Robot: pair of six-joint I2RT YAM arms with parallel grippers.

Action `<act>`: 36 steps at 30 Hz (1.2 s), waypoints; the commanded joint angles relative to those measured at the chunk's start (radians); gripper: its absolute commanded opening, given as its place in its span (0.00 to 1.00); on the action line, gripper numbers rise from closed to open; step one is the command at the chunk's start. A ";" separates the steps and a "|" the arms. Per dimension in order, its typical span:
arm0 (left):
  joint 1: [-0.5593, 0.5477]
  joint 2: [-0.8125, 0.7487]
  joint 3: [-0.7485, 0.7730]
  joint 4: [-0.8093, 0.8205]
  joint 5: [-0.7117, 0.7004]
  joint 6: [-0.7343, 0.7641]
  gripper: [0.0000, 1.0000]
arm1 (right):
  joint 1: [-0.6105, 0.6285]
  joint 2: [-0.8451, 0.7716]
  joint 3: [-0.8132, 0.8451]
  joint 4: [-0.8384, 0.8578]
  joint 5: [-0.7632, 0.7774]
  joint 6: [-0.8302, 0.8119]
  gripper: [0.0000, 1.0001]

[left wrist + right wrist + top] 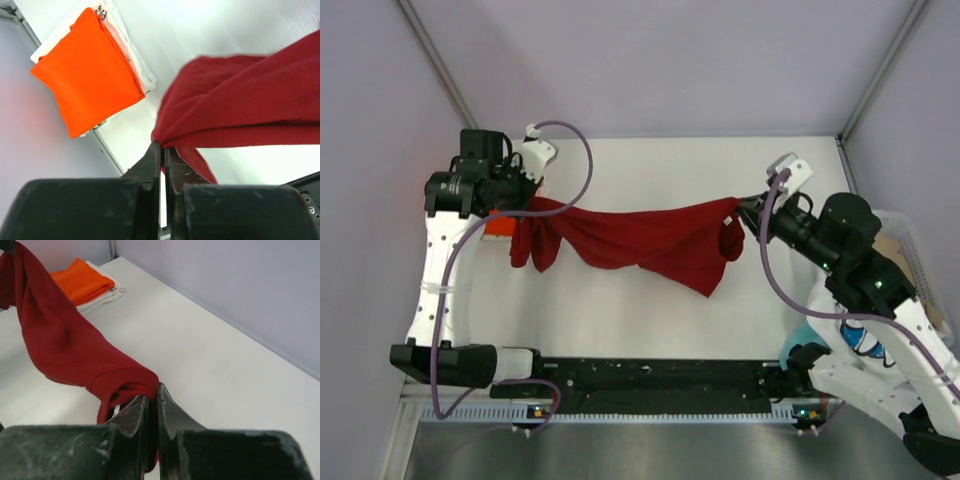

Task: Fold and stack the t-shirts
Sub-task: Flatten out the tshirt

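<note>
1. White table (650,330) is taking up the middle of the top view, reaching back to the walls.
2. Lavender walls (670,60) are closing it in at the back and on both sides.
3. Metal posts (440,60) are standing at the two back corners.
4. White lattice basket (923,262) is sitting just off the table's right edge, mostly hidden.
5. Black strip (660,375) is running along the near edge, with a grey metal ledge (620,450) lying below it.

Folded t-shirt stack (90,75) on white table (660,325).

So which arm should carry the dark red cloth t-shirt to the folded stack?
Probably left. The left gripper, shut on the dark red cloth t-shirt, sits beside the folded bright orange shirt; the right gripper grips the other end across the table.
</note>
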 commanded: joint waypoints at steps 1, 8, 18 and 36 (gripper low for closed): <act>0.003 0.001 0.019 -0.044 0.091 0.039 0.00 | -0.028 0.004 -0.019 0.016 0.006 -0.014 0.00; -0.020 0.125 -0.017 0.098 0.193 0.069 0.00 | -0.313 0.309 0.094 0.080 0.050 0.090 0.00; -0.034 0.588 0.148 0.474 -0.147 0.012 0.64 | -0.413 1.019 0.644 -0.095 0.300 0.222 0.56; -0.205 0.235 -0.546 0.401 0.023 0.292 0.63 | -0.413 0.894 0.175 -0.206 0.368 0.373 0.69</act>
